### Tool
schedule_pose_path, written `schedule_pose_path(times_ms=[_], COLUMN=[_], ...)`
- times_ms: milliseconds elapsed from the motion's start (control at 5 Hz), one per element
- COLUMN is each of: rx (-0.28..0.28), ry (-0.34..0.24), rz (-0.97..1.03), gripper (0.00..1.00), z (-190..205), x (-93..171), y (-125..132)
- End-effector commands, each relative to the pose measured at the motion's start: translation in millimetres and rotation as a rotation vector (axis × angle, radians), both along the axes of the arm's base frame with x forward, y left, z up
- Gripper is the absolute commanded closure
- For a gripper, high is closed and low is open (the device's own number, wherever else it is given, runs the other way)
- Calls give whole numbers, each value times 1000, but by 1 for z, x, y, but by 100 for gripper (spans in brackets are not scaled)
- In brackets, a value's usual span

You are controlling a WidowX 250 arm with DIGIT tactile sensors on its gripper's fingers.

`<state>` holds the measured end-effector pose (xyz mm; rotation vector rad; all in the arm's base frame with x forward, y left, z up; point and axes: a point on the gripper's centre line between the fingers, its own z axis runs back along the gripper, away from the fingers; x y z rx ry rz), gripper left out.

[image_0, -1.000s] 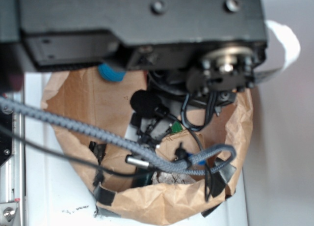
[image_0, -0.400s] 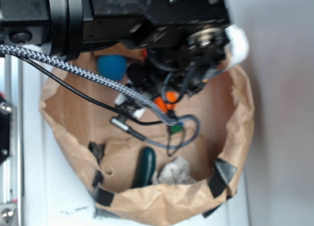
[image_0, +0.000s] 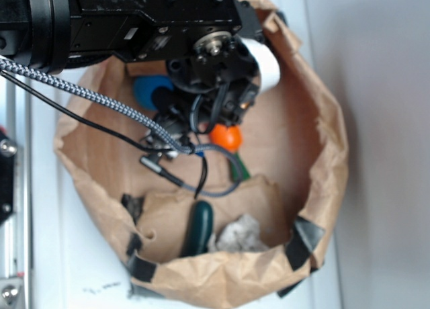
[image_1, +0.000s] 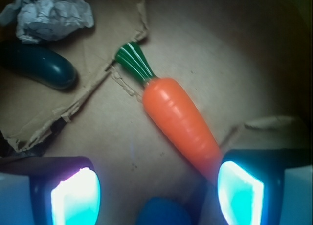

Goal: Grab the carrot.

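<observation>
The carrot [image_1: 178,120] lies flat on the brown paper floor of a crumpled paper bag [image_0: 329,154], slanting from its ribbed green stem at upper left to its tip at lower right. In the wrist view the hand [image_1: 157,191] hangs above it with its two glowing pads spread wide, holding nothing; the carrot's narrow tip runs down to the inner edge of the right pad [image_1: 239,191], while the left pad sits well apart from it. A blue ball [image_1: 161,213] shows between the pads at the bottom edge, near the carrot's tip.

Up and left of the stem, a loose torn piece of cardboard [image_1: 63,102] lies on the floor, its ragged corner just beside the stem. A dark green toy cucumber [image_1: 41,66] rests on it, smooth and rounded, and a crumpled wad of grey-white paper [image_1: 49,14] sits just above the cucumber.

In the exterior view the black arm and a braided cable [image_0: 101,101] cover much of the bag's inside; only a glossy orange patch of the carrot and part of its green stem show beneath them. The bag's rim is wrinkled and patched with black tape [image_0: 306,238].
</observation>
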<state>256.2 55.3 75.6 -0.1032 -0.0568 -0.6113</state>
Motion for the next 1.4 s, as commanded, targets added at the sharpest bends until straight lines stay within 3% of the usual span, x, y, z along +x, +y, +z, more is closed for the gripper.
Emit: schedule_pose_path(times_ms=[0,200,800,1000,1200], rx=[36,39,162,161,118], ry=[-67,-112,-40,-43,-81], rz=[10,11,43,63,70], gripper=[0,0,0,100,100], z=[5,-3,-54,-54,-32], x=[36,44,52,51,46], y=[5,8,5,7,3])
